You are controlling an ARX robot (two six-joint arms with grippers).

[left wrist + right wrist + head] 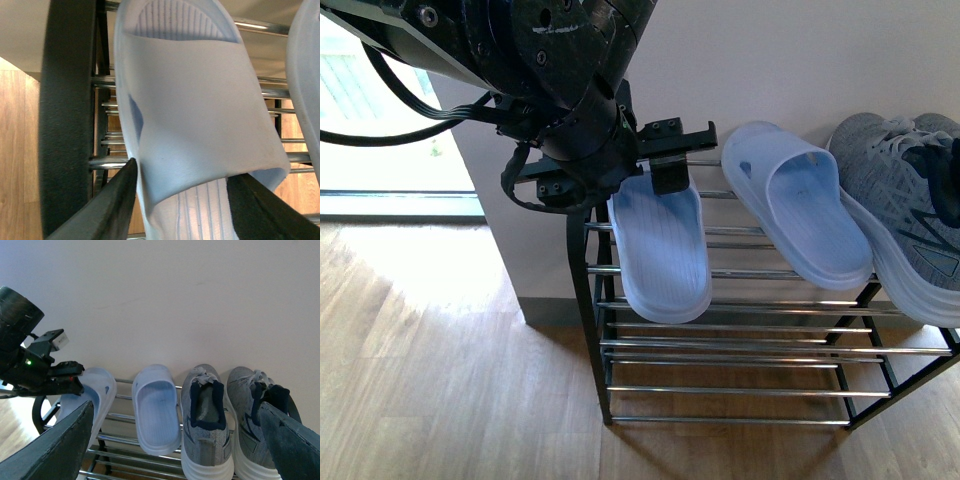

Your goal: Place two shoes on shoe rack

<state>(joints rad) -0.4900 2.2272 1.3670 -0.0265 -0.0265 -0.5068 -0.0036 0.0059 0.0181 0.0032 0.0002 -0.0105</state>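
The two grey knit sneakers (205,425) (252,415) stand side by side on the top tier of the shoe rack (740,340), toes to the wall; in the front view they show at the far right (905,205). My left gripper (665,165) is half open around a light blue slipper (660,250) at the rack's left end, its fingers (110,210) on either side of the strap (195,100). The slipper lies sloping over the top bars. My right gripper (175,410) is open and empty, back from the rack and facing the sneakers.
A second light blue slipper (800,210) lies on the top tier between the first slipper and the sneakers. The rack stands against a white wall (175,300). The rack's black arched end (67,125) is right beside my left gripper. Wooden floor (440,360) lies to the left.
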